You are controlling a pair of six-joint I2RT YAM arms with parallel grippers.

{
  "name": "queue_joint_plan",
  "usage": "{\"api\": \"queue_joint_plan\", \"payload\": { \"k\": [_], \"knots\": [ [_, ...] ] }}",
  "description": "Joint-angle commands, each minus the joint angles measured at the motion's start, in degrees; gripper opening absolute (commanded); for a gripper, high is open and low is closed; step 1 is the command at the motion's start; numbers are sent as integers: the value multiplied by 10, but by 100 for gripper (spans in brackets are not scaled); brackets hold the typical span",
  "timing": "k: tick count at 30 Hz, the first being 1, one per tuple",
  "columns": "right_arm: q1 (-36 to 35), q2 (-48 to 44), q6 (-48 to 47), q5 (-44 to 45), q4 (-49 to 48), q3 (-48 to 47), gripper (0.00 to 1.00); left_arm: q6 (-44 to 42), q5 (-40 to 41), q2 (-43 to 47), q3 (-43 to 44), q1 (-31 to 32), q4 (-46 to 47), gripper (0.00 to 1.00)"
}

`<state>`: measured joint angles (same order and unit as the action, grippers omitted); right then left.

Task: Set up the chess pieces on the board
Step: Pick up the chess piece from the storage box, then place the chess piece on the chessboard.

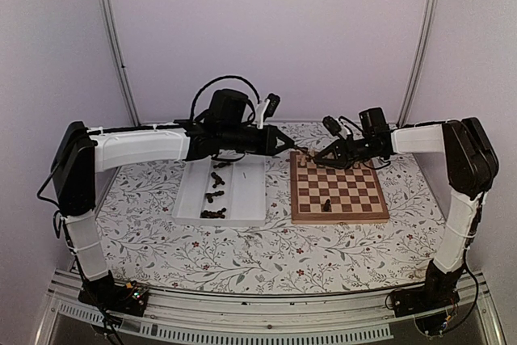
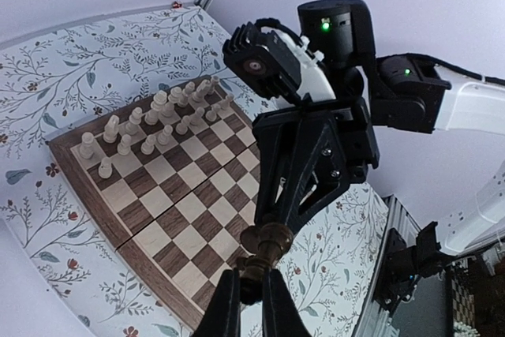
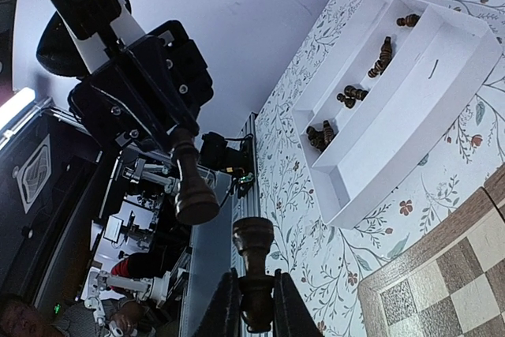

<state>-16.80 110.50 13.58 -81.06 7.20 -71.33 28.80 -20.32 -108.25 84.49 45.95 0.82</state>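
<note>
Chess pieces (image 3: 254, 262), left fingers (image 2: 225, 309) pinching one, right fingers (image 3: 225, 309) pinching another, near board (image 2: 158, 219)

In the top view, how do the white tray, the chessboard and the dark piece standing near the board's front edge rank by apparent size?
1. The chessboard and the white tray look about alike, so I do not rank them.
2. The dark piece is by far the smallest.

From the top camera we can't make out which dark pieces (image 1: 215, 195) lie in the tray (image 1: 250, 191), too tiny. The right gripper (image 1: 313, 156) hides part of the board's (image 1: 355, 191) far rows. On the right wrist cam the board's cut off at the corner, and fingers (image 3: 286, 309) cover the held piece's (image 3: 252, 250) lower end.
</note>
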Motion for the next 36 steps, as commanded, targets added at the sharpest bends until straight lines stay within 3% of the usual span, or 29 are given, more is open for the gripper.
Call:
{"api": "queue_joint_plan", "payload": {
  "k": [1,6,11,17,25,36],
  "knots": [
    [15,-51,-47,43,41,10,4,-23,7,19,3,-11,-27,7],
    [27,-84,-275,240,270,-48,3,-57,22,17,12,-12,-84,7],
    [27,-158,-442,463,345,-37,3,-80,34,29,3,-12,-108,7],
    [19,-181,-583,621,449,-43,4,-94,45,37,1,-12,-120,7],
    [-43,-145,-631,786,491,9,3,-94,54,40,-5,-12,-122,7],
    [-62,-108,-624,802,504,-1,3,-97,54,34,-10,-12,-124,7]
  ]
}}
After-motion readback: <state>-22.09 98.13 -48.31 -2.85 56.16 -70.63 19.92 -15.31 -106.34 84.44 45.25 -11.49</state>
